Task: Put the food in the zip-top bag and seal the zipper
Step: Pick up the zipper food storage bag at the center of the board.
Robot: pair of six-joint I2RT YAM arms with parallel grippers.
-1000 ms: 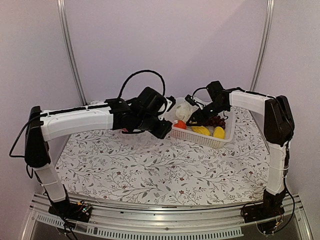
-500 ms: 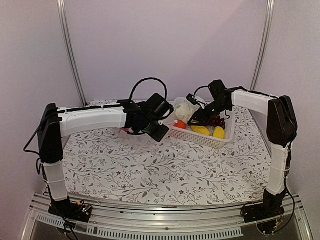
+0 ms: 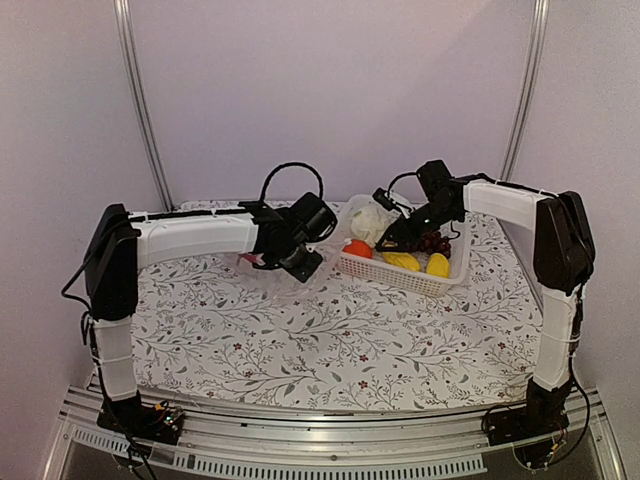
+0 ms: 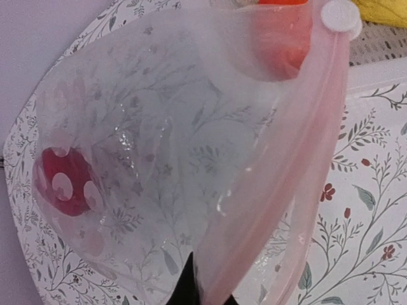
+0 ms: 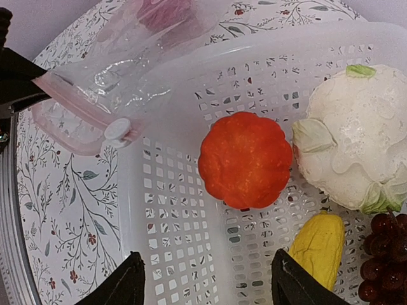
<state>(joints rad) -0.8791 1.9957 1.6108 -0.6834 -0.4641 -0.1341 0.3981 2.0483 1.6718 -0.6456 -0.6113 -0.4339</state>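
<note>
Floral tablecloth (image 3: 300, 340) | left gripper (image 3: 297, 262) clamped on zip-top bag (image 4: 159, 159), just beside basket (image 5: 191, 210) | right gripper (image 5: 206, 289) spread above orange pumpkin (image 5: 245, 159) in basket

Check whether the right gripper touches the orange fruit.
Apart. The right wrist view shows bare basket lattice between the open right gripper and the orange fruit.
</note>
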